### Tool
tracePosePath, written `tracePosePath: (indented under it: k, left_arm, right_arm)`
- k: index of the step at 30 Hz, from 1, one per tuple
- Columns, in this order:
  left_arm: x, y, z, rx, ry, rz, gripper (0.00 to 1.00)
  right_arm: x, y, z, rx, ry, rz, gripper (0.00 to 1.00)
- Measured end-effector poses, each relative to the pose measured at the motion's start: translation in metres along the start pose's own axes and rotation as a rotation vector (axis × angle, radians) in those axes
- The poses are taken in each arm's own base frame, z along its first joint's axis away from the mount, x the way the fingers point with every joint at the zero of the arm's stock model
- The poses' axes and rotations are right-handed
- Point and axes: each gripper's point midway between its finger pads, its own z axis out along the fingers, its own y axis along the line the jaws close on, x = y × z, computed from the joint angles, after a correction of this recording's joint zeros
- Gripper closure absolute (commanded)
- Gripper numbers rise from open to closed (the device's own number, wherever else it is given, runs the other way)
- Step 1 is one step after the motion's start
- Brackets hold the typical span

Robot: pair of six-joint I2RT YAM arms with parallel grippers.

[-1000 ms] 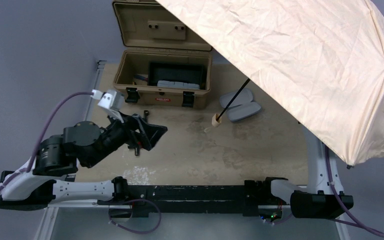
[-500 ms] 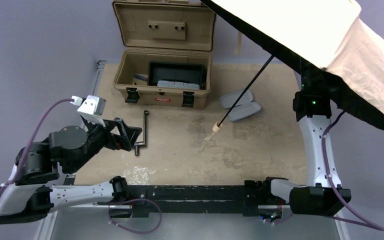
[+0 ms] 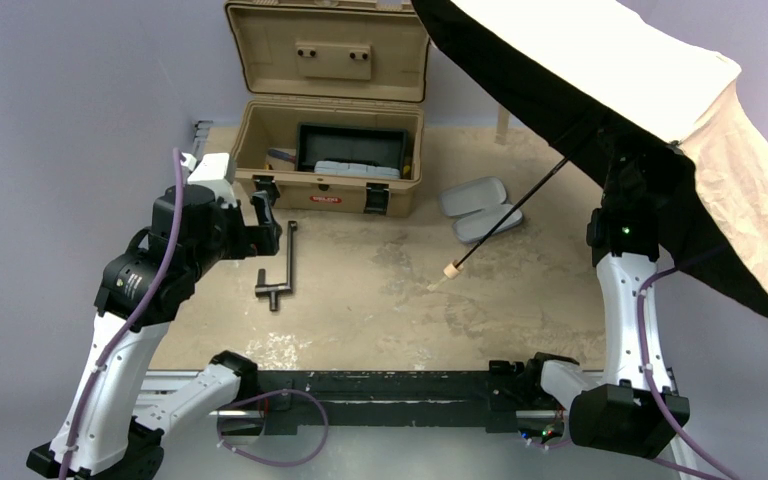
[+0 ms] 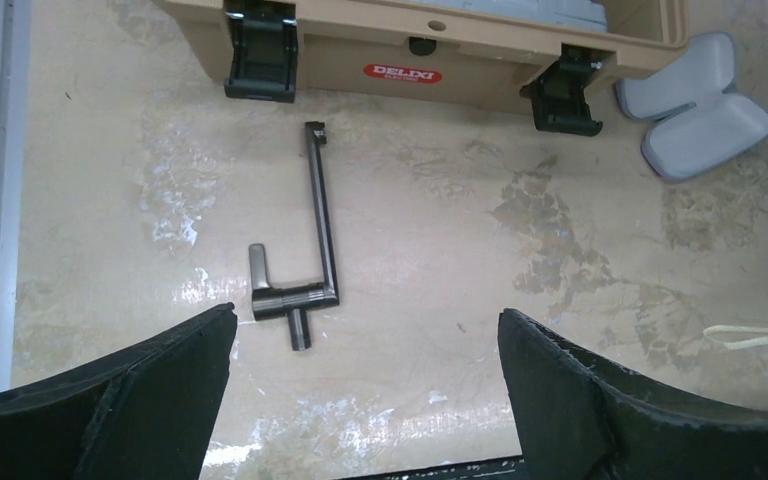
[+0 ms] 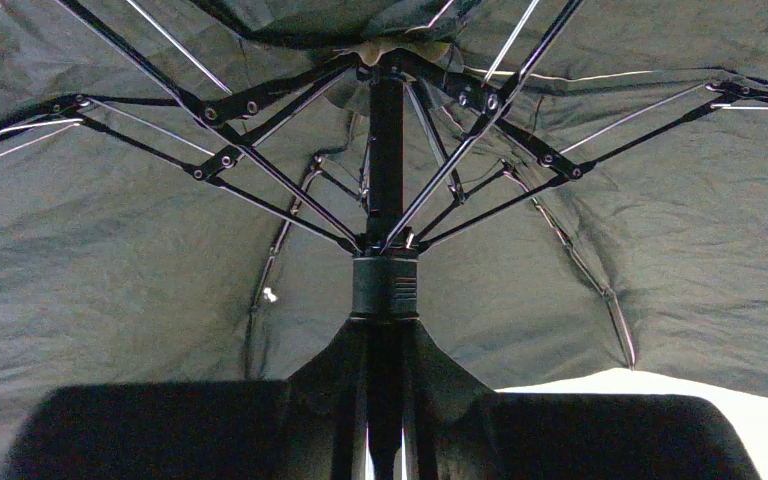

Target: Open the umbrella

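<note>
The umbrella (image 3: 580, 50) stands fully spread and tilted over the far right corner of the tabletop (image 3: 520, 310). Its cream side faces up and its black lining faces down, and its thin shaft slants toward the tabletop's middle, ending in the small tan knob (image 3: 451, 269) (strap trailing beside it). The right gripper (image 5: 384, 345) is clamped narrowly around that shaft just under the runner. An open tan toolbox (image 3: 290, 192) sits at the far edge toward the left; the left gripper (image 4: 367, 315), fingers wide and holding nothing, hovers above a black crank tool (image 3: 285, 265), and a lavender-grey case (image 3: 480, 210) lies just right of the toolbox.
</note>
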Motion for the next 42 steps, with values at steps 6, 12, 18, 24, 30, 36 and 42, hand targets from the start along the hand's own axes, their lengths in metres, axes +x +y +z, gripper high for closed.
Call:
tracePosePath:
  k: [6,12,18,24,30,36,42]
  left_arm:
    - [-0.018,0.008,0.004,-0.043,-0.049,-0.053,0.00]
    - [-0.036,0.037,-0.010,-0.169,-0.166,-0.169,0.00]
    - [-0.038,0.040,-0.022,-0.132,-0.317,-0.209,0.00]
    - [-0.052,0.032,-0.039,-0.042,-0.460,-0.224,0.00]
    - [-0.058,0.023,-0.043,0.036,-0.567,-0.185,0.00]
    - [-0.053,0.006,-0.047,0.166,-0.685,-0.049,0.00]
    - [-0.062,-0.017,-0.063,0.286,-0.774,0.096,0.00]
  right_arm:
    - [-0.013,-0.019,0.000,0.082,-0.066,-0.043,1.00]
    - [-0.007,-0.042,-0.001,0.155,-0.076,-0.081,1.00]
    - [0.004,-0.057,-0.003,0.194,-0.051,-0.107,1.00]
    - [0.004,-0.056,-0.003,0.193,-0.051,-0.106,1.00]
    - [0.004,-0.056,-0.003,0.193,-0.051,-0.106,1.00]
    - [0.004,-0.056,-0.003,0.192,-0.050,-0.106,1.00]
    - [0.004,-0.055,-0.004,0.190,-0.050,-0.105,1.00]
